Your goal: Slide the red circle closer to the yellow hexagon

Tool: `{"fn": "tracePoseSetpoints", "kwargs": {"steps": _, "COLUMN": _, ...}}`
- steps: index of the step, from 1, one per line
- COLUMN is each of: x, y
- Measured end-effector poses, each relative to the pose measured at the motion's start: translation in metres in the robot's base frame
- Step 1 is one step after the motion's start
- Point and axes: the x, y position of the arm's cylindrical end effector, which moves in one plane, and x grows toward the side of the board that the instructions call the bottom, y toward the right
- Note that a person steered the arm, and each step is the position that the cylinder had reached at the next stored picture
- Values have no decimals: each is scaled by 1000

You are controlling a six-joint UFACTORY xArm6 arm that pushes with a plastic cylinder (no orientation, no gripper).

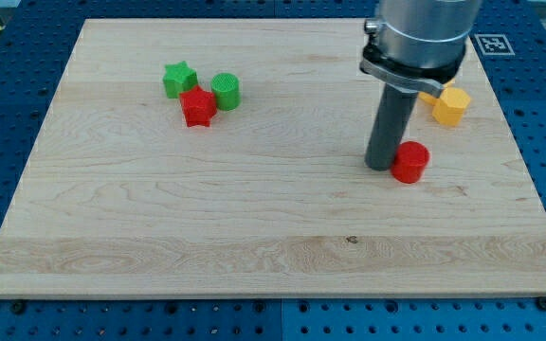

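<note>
The red circle (410,162) lies nearest, touching my tip (380,167) on its right side. I have no claw, only the rod. The yellow hexagon (451,106) sits beyond, up-right. I should push slowly, moving first a little lower-left behind the circle.

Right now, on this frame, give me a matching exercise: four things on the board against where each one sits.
Things:
1. red circle
2. yellow hexagon
3. green star
4. my tip

Places:
A. far upper left of the cluster
B. touching the circle's left side
C. upper right, beside the arm
D. right of centre, below the hexagon

Pairs: 1-D, 2-C, 3-A, 4-B
</note>
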Motion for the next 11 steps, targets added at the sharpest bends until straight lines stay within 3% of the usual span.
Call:
{"fn": "tracePoseSetpoints", "kwargs": {"steps": 1, "x": 6, "y": 7}}
{"fn": "tracePoseSetpoints", "kwargs": {"steps": 2, "x": 55, "y": 22}}
{"fn": "tracePoseSetpoints", "kwargs": {"steps": 3, "x": 61, "y": 83}}
{"fn": "tracePoseSetpoints", "kwargs": {"steps": 4, "x": 43, "y": 84}}
{"fn": "tracePoseSetpoints", "kwargs": {"steps": 6, "x": 58, "y": 37}}
{"fn": "tracePoseSetpoints", "kwargs": {"steps": 7, "x": 42, "y": 25}}
{"fn": "tracePoseSetpoints", "kwargs": {"steps": 9, "x": -3, "y": 85}}
{"fn": "tracePoseSetpoints", "kwargs": {"steps": 11, "x": 0, "y": 87}}
